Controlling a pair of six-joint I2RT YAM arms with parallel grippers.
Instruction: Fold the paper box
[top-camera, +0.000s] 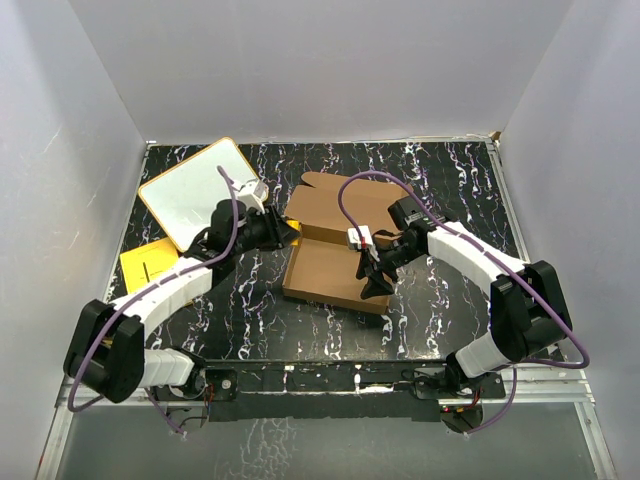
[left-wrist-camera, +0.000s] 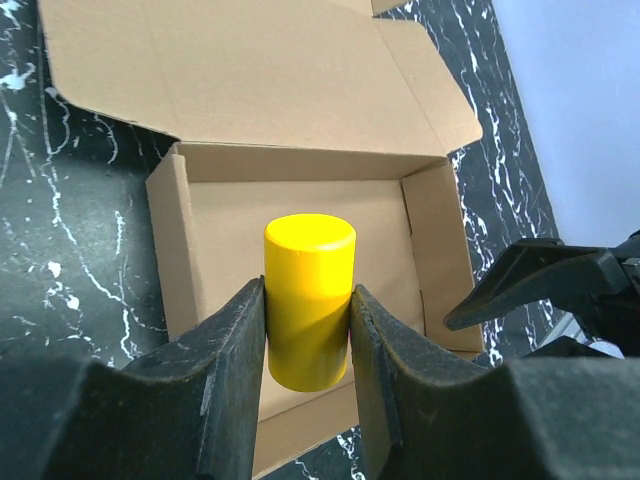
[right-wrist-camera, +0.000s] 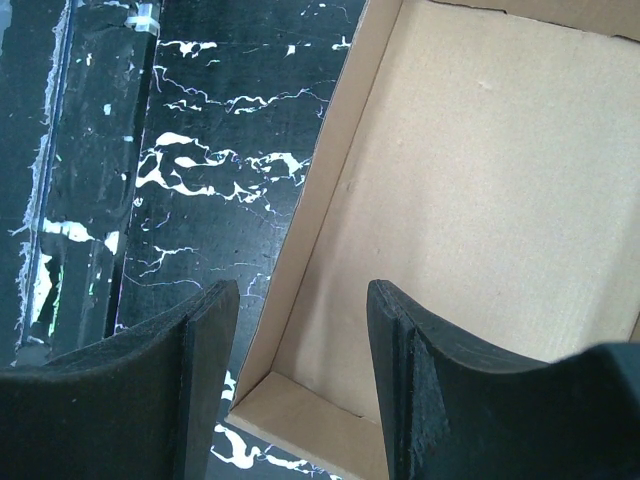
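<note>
One paper box (top-camera: 325, 270), brown cardboard, shallow tray with lid flat open; my left tool (left-wrist-camera: 308, 300) grasps one yellow cylinder (left-wrist-camera: 310, 250), right tool (right-wrist-camera: 300, 295) released

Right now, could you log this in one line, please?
left end effector: shut on yellow cylinder; right end effector: open; paper box: lid open

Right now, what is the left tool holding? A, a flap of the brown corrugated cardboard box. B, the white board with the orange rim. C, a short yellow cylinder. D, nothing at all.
C: the left tool is clamped on both sides of the short yellow cylinder, with the open brown corrugated cardboard box in view behind it.
</note>
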